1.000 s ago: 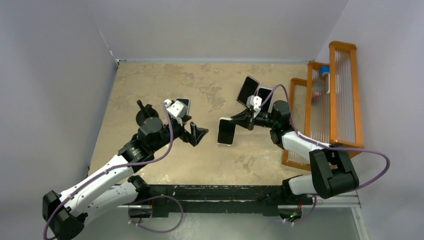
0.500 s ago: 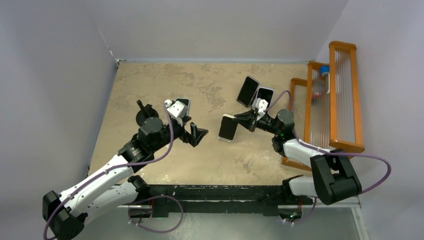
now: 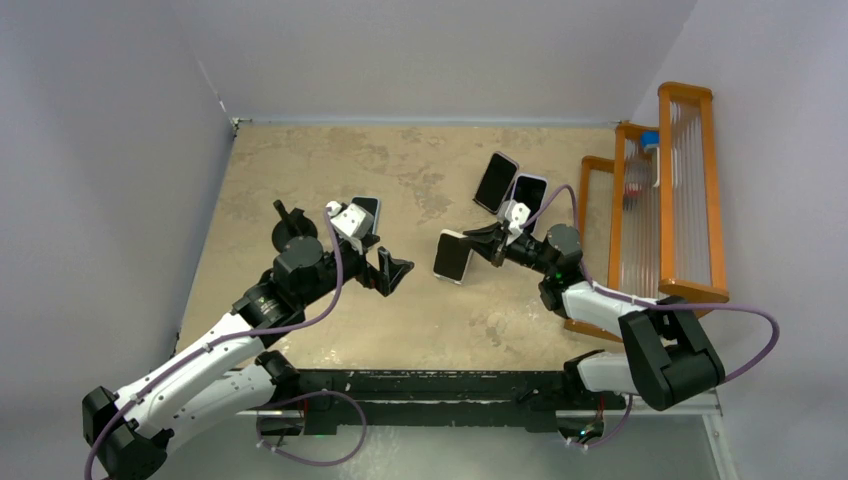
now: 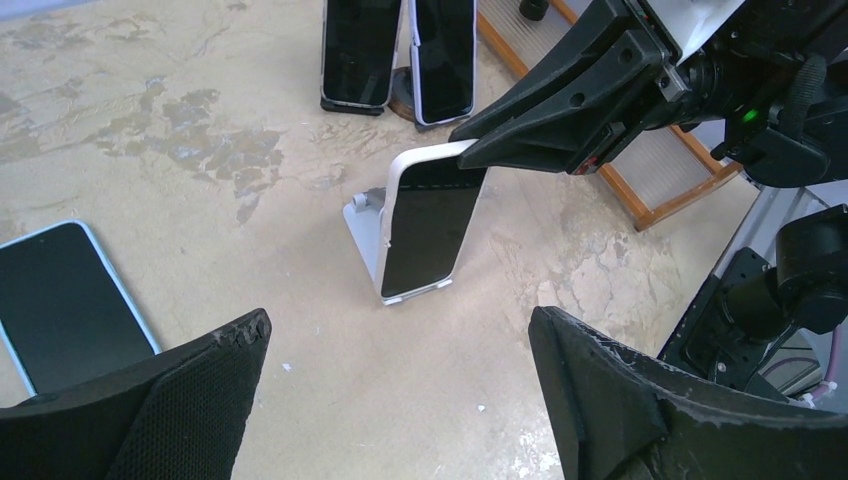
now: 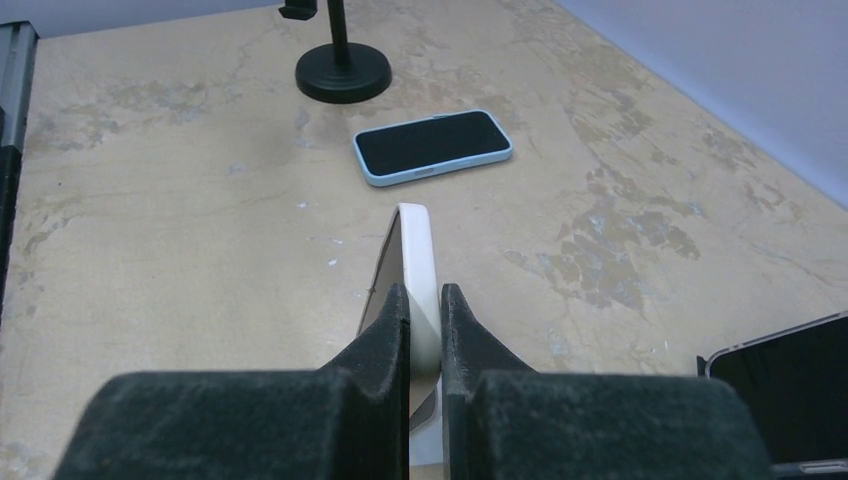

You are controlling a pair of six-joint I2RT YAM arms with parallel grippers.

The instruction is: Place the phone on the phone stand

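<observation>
Since a second ago the right gripper (image 3: 490, 243) has turned a little with the phone (image 4: 430, 225) while staying in place, and the right forearm has swung round with it; the left arm has hardly moved, its jaws only easing out the last bit. The phone now stands tilted on the white phone stand (image 4: 362, 225), mid-worktop between the two arms: in the left wrist view its lower edge looks seated in the stand's front lip and its back leans on the support. The right gripper is still clamped nearly shut on the phone's top edge, white case pinched between both pads, so placement looks about done and only the release and retreat seem left. The left gripper (image 3: 388, 262) is spread fully wide, holding nothing, hovering just left of the stand. Other items: a blue-cased phone (image 5: 432, 147) flat on the worktop, two more phones (image 4: 400, 50) propped side by side at the back, a black round-base stand (image 5: 343, 72), an orange rack (image 3: 665, 200) on the right. All screens are dark; no brand, label or writing can be read anywhere
</observation>
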